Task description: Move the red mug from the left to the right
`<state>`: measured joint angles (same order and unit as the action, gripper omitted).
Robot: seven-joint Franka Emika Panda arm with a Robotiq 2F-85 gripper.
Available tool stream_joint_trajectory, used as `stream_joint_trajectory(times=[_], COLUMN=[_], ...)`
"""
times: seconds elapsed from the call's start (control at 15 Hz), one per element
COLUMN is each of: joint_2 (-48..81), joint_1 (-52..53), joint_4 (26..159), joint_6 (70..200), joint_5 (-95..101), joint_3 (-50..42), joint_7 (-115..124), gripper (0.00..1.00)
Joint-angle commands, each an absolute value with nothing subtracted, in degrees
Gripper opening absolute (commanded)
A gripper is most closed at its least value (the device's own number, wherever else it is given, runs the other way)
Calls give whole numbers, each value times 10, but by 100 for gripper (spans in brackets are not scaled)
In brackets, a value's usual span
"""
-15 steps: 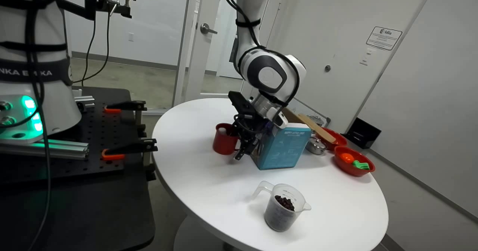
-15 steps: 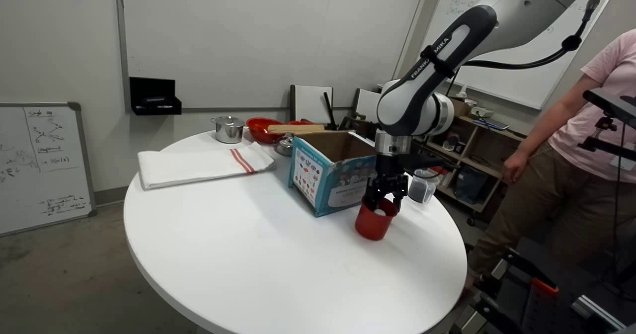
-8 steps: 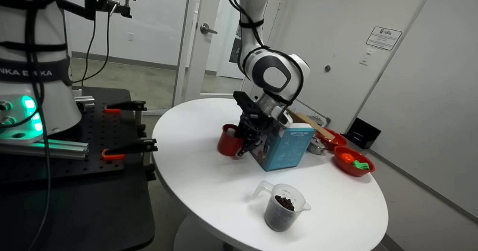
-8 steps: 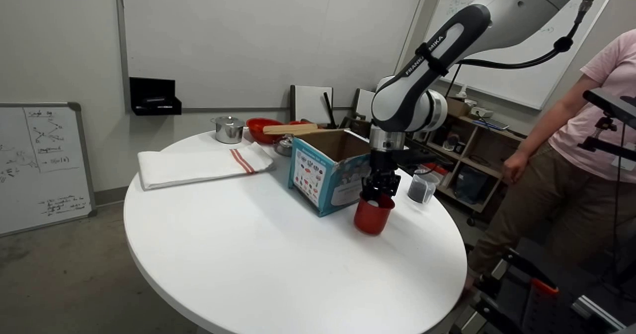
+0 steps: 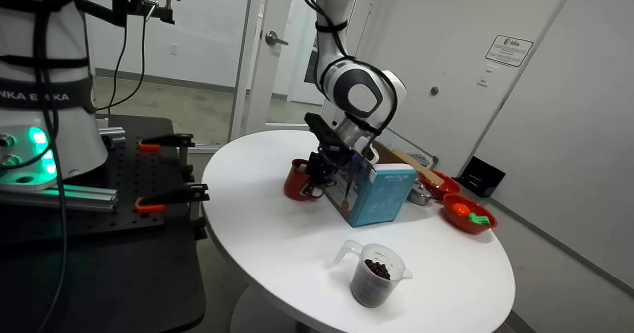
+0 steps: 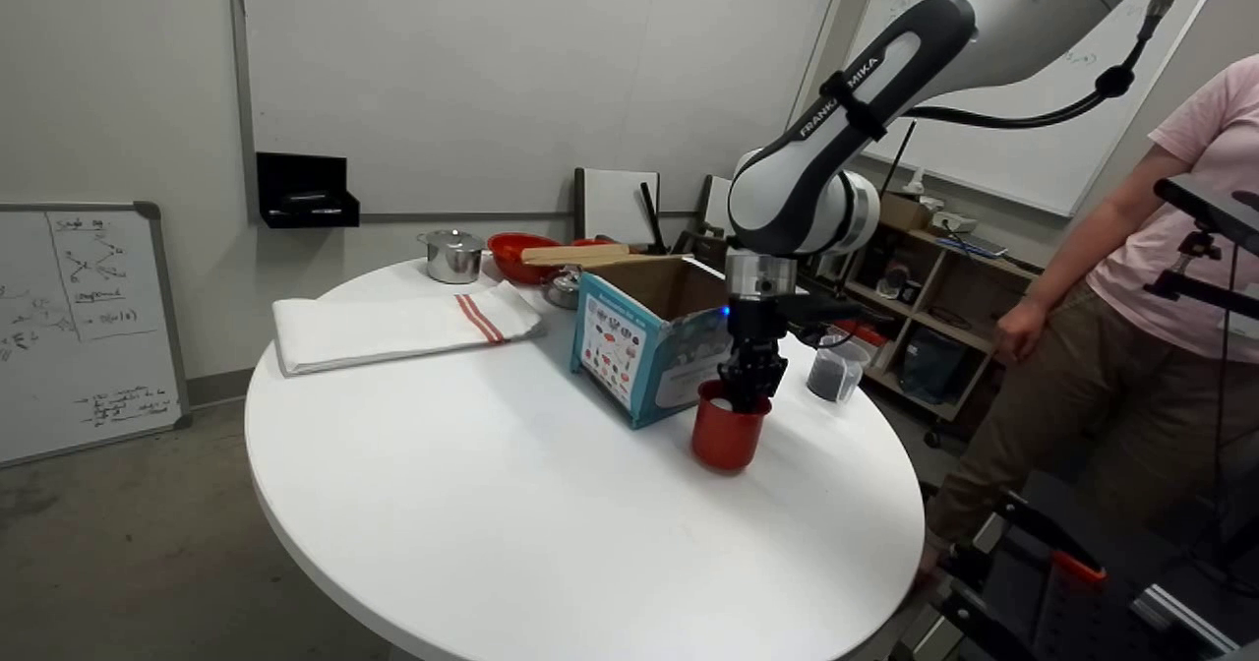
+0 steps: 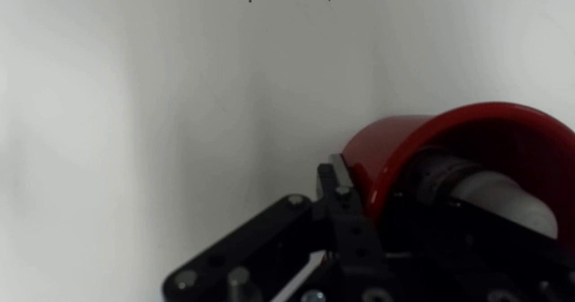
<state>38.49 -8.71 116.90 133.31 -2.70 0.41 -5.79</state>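
Observation:
The red mug (image 5: 295, 183) is near the robot-base side of the round table, close beside the blue box, in both exterior views. My gripper (image 6: 745, 395) comes down over its rim and is shut on the mug's wall. In the wrist view, one of the fingers (image 7: 339, 176) presses against the outside of the red mug (image 7: 379, 138), while the other reaches inside and is mostly lost in shadow. A white-ended object (image 7: 503, 198) lies inside the mug. The handle (image 5: 315, 194) shows below my gripper in an exterior view. Whether the mug's base touches the table I cannot tell.
The blue box (image 6: 615, 346), open at the top, stands right next to my gripper. A clear measuring cup (image 5: 375, 278) with dark contents, red bowls (image 5: 468, 224), a steel pot (image 6: 453, 258) and a folded white towel (image 6: 393, 334) share the table. Someone (image 6: 1111, 248) stands beyond it.
The gripper's fingers have come together on the mug's wall. The mug first shifted toward the box, then back a little, and its handle has come into clearer view.

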Motion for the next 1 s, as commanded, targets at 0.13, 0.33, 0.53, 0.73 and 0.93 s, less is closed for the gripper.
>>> stream_joint_trajectory(times=[0.13, 0.33, 0.53, 0.73, 0.93], joint_2=[326, 308, 290, 272, 239], joint_1=[-85, -84, -85, -84, -80], joint_4=[1218, 1227, 1233, 1233, 1248], joint_6=[1323, 1319, 1301, 1272, 1254], joint_5=[-36, -37, -38, -36, -33], joint_3=[13, 18, 22, 20, 13], joint_7=[-90, -102, -119, -125, -119], gripper=[3, 3, 3, 3, 3])
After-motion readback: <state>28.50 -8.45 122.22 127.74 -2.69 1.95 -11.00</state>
